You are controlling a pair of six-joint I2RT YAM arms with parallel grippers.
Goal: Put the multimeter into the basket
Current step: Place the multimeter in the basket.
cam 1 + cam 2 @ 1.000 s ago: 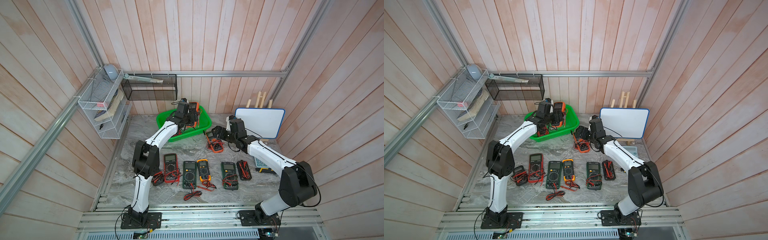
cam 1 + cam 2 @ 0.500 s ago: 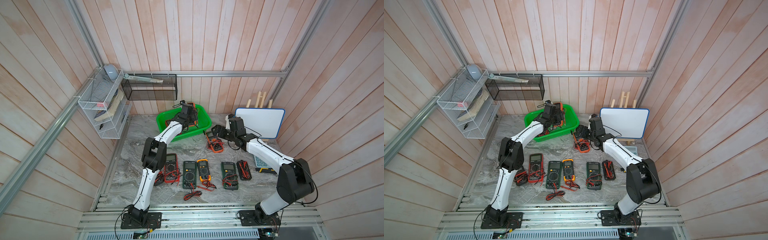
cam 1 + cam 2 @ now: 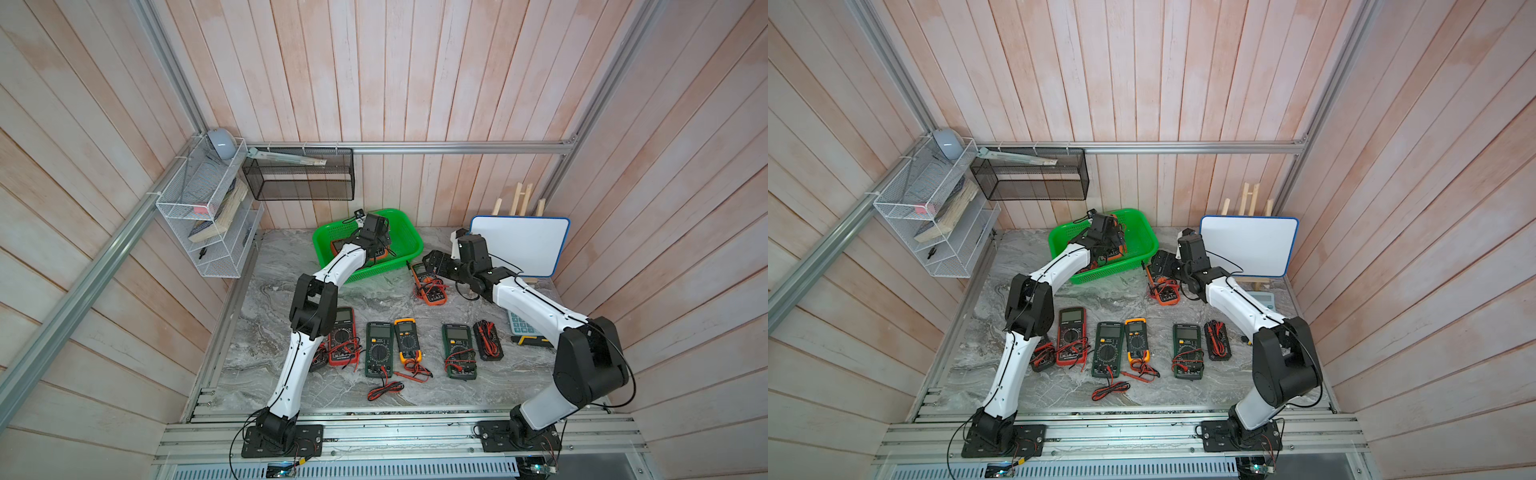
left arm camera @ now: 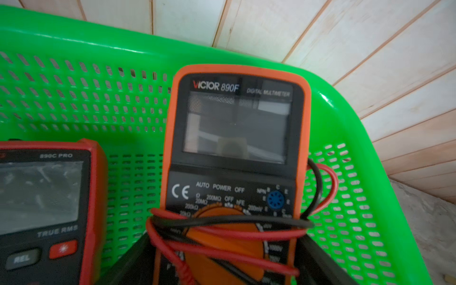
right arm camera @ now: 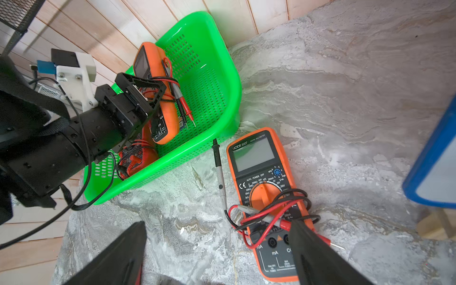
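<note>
The bright green basket (image 3: 405, 245) (image 3: 1142, 226) stands at the back of the table. My left gripper (image 5: 150, 96) (image 4: 222, 246) is shut on an orange multimeter (image 4: 234, 123) (image 5: 158, 64) wrapped in red and black leads. It holds the meter tilted inside the basket (image 5: 222, 74), screen end toward the far wall. A red multimeter (image 4: 44, 197) (image 5: 138, 158) lies in the basket beside it. My right gripper (image 5: 218, 223) (image 3: 432, 264) hangs open well above the table. One of its fingers is over the lower end of a second orange multimeter (image 5: 261, 172) (image 3: 430, 284) lying right of the basket.
Along the front lie a red meter (image 3: 345, 332), two green meters (image 3: 379, 349) (image 3: 458, 349), a yellow one (image 3: 408, 338) and a black lead pouch (image 3: 488, 345). A whiteboard (image 3: 519, 245) leans at the back right, with a calculator (image 3: 521, 326) before it. A wire rack (image 3: 208, 208) and a black mesh bin (image 3: 299, 178) hang on the walls.
My left gripper has come down and forward into the basket with the orange multimeter, and its elbow has swung toward the middle. The right arm has barely moved.
</note>
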